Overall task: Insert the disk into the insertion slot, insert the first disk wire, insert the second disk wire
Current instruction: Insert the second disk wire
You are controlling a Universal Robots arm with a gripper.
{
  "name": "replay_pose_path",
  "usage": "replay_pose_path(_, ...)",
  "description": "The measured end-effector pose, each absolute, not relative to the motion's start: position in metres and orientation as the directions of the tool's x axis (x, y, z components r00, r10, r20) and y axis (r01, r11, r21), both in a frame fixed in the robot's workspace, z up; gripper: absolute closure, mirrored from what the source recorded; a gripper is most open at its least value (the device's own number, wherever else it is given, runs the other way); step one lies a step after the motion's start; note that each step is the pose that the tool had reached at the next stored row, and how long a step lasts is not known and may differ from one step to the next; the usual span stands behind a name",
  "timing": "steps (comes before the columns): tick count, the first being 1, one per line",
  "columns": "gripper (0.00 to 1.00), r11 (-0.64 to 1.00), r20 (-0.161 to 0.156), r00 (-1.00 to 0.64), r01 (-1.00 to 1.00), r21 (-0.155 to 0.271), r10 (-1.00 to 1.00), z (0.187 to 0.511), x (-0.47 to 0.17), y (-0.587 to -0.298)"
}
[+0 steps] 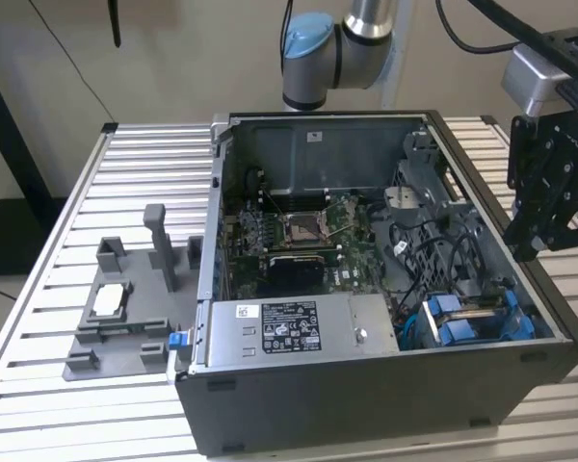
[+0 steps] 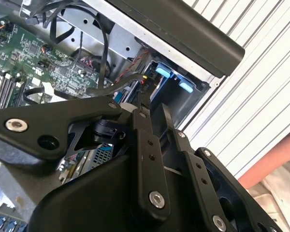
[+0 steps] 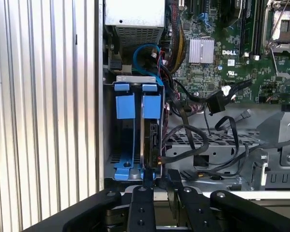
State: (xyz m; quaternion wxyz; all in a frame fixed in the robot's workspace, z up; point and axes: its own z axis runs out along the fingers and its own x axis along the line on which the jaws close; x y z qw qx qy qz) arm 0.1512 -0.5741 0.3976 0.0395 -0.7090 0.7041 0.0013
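The disk (image 3: 150,137) stands on edge inside the insertion slot (image 3: 133,78), the grey drive cage at the case's corner, with its two blue end tabs (image 3: 152,105) showing. In the exterior view the disk (image 1: 482,313) sits low at the case's right front. Black wires (image 3: 183,145) run to the disk's near end, where a small orange spot shows. A loose black connector (image 3: 216,103) hangs beside the cage. My gripper (image 3: 160,174) hovers above the case's right wall (image 1: 523,248), just off the disk's near end. Its fingers (image 2: 142,104) stand a narrow gap apart with nothing between them.
The open dark case (image 1: 385,404) lies on a slatted metal table (image 1: 154,173). Inside are the motherboard (image 1: 299,236) and a grey labelled power-supply box (image 1: 289,327). A grey plastic fixture tray (image 1: 125,322) stands at the exterior view's left. A person's arm (image 2: 275,159) is beside the table.
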Motion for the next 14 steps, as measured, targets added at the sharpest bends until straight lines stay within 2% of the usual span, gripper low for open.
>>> replay_pose_path(14,0.73,-0.005,-0.057,0.008,-0.999,-0.054,-0.998,0.398,0.137,-0.558)
